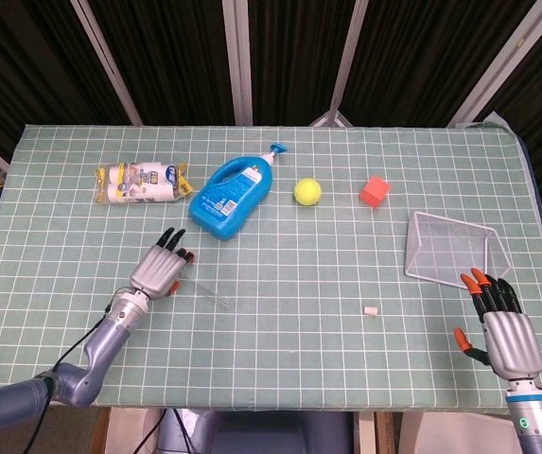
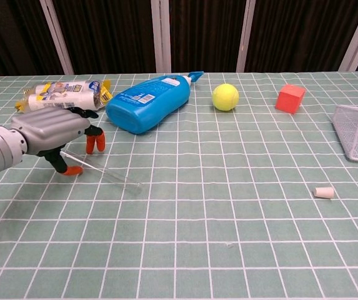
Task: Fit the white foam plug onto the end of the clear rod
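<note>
A clear rod (image 2: pixel 107 173) lies flat and diagonal on the green gridded desk (image 2: pixel 228 250), left of centre. A small white foam plug (image 2: pixel 323 192) lies on its side well apart, toward the right.

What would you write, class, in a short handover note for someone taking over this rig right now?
Left hand: open, over the far end of the rod, no grip visible.
Right hand: open, holding nothing, at the table's near right edge.
Plug: lying on the table, well right of the rod.
Done: nothing fitted.
Left: grasp the rod, pick up the plug, push it onto the rod's end.
</note>
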Tool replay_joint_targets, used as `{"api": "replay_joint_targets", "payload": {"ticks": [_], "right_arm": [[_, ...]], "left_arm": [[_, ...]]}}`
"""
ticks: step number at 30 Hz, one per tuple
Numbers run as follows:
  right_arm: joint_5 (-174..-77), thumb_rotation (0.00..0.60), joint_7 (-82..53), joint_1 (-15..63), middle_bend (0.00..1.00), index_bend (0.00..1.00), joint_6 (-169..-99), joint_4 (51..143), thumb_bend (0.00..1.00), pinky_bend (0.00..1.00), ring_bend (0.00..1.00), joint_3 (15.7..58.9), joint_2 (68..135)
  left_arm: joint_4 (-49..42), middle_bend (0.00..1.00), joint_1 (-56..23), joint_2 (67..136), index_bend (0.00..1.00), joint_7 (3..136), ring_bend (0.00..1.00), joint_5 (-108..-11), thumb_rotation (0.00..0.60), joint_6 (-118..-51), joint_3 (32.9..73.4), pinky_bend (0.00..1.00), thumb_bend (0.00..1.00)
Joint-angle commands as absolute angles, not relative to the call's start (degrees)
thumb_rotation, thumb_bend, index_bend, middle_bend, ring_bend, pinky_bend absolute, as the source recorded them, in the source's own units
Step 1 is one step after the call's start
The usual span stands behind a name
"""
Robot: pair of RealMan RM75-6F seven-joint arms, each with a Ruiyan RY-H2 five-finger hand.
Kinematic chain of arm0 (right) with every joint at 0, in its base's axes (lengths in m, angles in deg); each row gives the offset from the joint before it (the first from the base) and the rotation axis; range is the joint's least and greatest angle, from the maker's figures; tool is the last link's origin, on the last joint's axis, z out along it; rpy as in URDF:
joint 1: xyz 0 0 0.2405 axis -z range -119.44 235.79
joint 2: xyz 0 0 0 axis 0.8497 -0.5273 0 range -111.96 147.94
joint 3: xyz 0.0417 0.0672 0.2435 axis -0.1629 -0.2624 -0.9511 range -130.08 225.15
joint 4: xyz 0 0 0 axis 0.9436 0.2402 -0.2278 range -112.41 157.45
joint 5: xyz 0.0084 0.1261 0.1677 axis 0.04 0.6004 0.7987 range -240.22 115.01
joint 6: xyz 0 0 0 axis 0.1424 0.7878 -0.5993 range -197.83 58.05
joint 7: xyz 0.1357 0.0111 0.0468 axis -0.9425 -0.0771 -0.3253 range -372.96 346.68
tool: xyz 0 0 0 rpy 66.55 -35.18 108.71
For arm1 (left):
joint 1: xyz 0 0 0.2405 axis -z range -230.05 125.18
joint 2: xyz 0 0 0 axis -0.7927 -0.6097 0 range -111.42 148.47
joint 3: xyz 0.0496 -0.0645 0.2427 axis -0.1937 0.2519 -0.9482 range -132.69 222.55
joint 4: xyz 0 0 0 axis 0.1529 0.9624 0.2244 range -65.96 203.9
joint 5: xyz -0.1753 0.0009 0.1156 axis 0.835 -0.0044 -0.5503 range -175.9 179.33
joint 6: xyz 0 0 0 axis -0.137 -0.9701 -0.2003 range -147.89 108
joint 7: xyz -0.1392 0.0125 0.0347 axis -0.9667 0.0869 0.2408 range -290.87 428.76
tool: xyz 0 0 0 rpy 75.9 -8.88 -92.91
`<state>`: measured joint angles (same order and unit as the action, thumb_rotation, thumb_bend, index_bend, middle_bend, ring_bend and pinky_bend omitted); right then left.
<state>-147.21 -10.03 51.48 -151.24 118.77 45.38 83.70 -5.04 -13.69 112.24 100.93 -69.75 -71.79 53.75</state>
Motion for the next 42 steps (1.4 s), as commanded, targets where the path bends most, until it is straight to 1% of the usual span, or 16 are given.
{"api": "replay_joint_targets", "payload": {"ticks": [1, 10, 16, 19, 23, 28, 32, 39, 41, 42], "right_arm": [[-147.24, 0.6, -10.08, 51.51, 0.0, 0.0, -151.24, 118.8, 0.39, 0.0, 0.0, 45.35, 83.68], [-147.15, 0.6, -10.48, 51.67, 0.0, 0.0, -151.25, 118.87, 0.39, 0.0, 0.0, 45.21, 83.58], [-147.26, 0.6, -10.5, 51.79, 0.0, 0.0, -151.33, 119.03, 0.39, 0.0, 0.0, 45.22, 83.51], [-147.29, 0.6, -10.42, 51.84, 0.0, 0.0, -151.34, 119.09, 0.39, 0.0, 0.0, 45.22, 83.54], [-147.37, 0.6, -10.29, 51.86, 0.0, 0.0, -151.4, 119.11, 0.39, 0.0, 0.0, 45.19, 83.61], [-147.37, 0.6, -10.1, 51.94, 0.0, 0.0, -151.43, 119.16, 0.39, 0.0, 0.0, 45.18, 83.66], [-147.37, 0.6, -9.88, 51.98, 0.0, 0.0, -151.48, 119.15, 0.39, 0.0, 0.0, 45.14, 83.73], [-147.13, 0.6, -9.28, 51.83, 0.0, 0.0, -151.1, 119.13, 0.39, 0.0, 0.0, 45.01, 83.9], [-146.95, 0.6, -9.19, 51.63, 0.01, 0.04, -150.95, 119.2, 0.39, 0.0, 0.0, 44.76, 84.01], [-146.81, 0.6, -9.2, 51.45, 0.02, 0.09, -150.73, 119.3, 0.39, 0.0, 0.0, 44.6, 84.07]], "left_arm": [[-4.53, 0.42, -13.18, 113.05, 0.38, 100.86, 0.03, -69.24, 0.6, -71.53, 53.66, 0.0, 0.42], [-4.71, 0.48, -12.8, 113.31, 0.44, 100.73, 0.05, -69.33, 0.6, -72.61, 52.82, 0.0, 0.42], [-5.07, 0.5, -12.86, 112.92, 0.46, 100.45, 0.05, -69.3, 0.6, -73.34, 52.28, 0.0, 0.43], [-5.33, 0.52, -12.84, 112.64, 0.49, 100.08, 0.07, -69.45, 0.6, -73.65, 52.1, 0.0, 0.49], [-5.24, 0.56, -12.91, 112.55, 0.52, 99.45, 0.08, -69.82, 0.6, -73.96, 51.7, 0.0, 0.59], [-4.54, 0.58, -13.23, 113.11, 0.55, 97.3, 0.1, -71.37, 0.6, -75.57, 51.32, 0.0, 0.64], [-3.85, 0.58, -13.73, 113.81, 0.55, 92.14, 0.1, -74.88, 0.6, -79.06, 51.45, 0.0, 0.67], [-1.7, 0.59, -15.64, 114.83, 0.56, 78.9, 0.1, -82.56, 0.6, -87.94, 50.83, 0.0, 0.67], [-1.26, 0.59, -16.23, 114.77, 0.56, 75.99, 0.1, -84.01, 0.6, -89.98, 50.57, 0.0, 0.67], [-1.14, 0.59, -16.55, 114.67, 0.56, 74.52, 0.1, -84.63, 0.6, -90.94, 50.44, 0.0, 0.67]]}}
